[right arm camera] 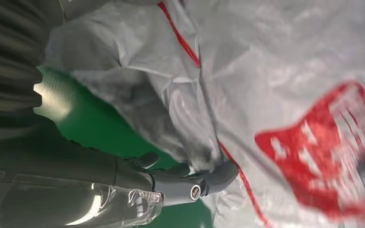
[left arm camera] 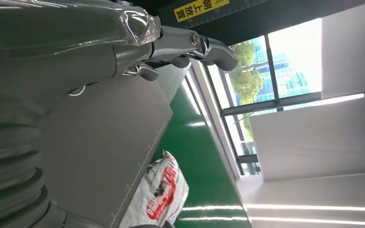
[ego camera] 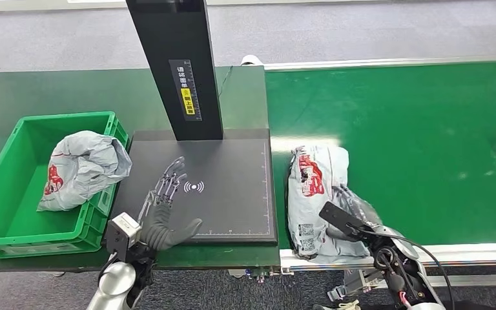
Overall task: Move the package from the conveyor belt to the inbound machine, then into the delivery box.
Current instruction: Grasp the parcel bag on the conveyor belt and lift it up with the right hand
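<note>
Lying on the green conveyor belt (ego camera: 413, 129), just beside the black inbound machine (ego camera: 226, 187), the grey package (ego camera: 313, 194) with red print has the right hand (ego camera: 355, 210) on its near end, fingers (right arm camera: 214, 175) pressed into the wrinkled plastic. Over the inbound machine's plate hovers the left hand (ego camera: 168, 206), fingers (ego camera: 171, 177) released and spread, holding nothing. Beyond the machine's far side from the belt sits the green delivery box (ego camera: 13, 213), with another grey package (ego camera: 84, 168) inside.

A dark green glossy table (ego camera: 51, 90) stands on grey carpeted floor (ego camera: 361, 29). Beyond, a large glass window (left arm camera: 271, 66) shows leafy trees (left arm camera: 247, 78) and buildings.
</note>
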